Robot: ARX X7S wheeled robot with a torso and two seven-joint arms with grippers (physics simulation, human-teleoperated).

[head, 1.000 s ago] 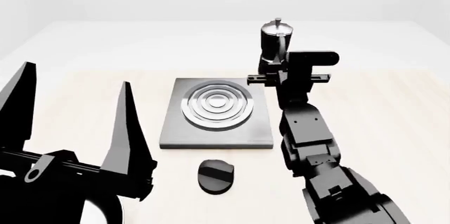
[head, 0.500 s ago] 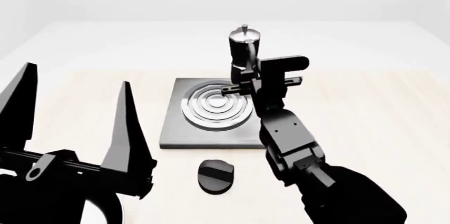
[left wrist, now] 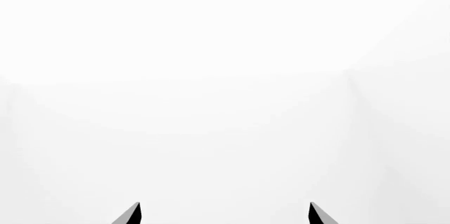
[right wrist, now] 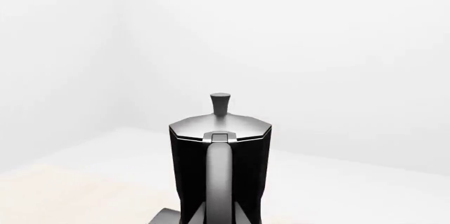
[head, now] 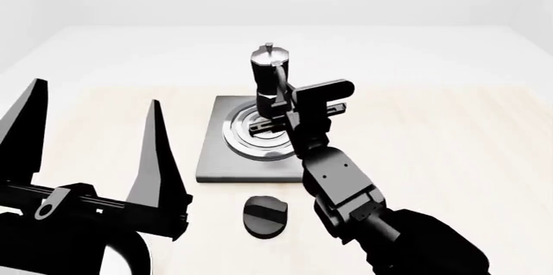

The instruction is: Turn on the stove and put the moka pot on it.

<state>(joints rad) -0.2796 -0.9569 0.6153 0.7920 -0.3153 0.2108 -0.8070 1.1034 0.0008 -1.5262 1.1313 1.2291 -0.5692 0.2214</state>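
Metal is what the moka pot [head: 269,73] appears to be made of, so it is judged rigid, fairly heavy for its size, top-heavy and smooth enough to slip. It is seen upright at the upper centre of the head view, carried over the silver rings of the stove [head: 259,142]. Whether its base touches the rings cannot be told. The side handle [right wrist: 218,182] is judged the best place for a hold. The right gripper [head: 278,112] is seen at the right side of the pot; its jaws are taken to be clamped on that handle, though the contact is hidden. The left gripper [head: 90,145] is spread wide and empty at lower left. The knob [head: 265,216] is seen below the stove.
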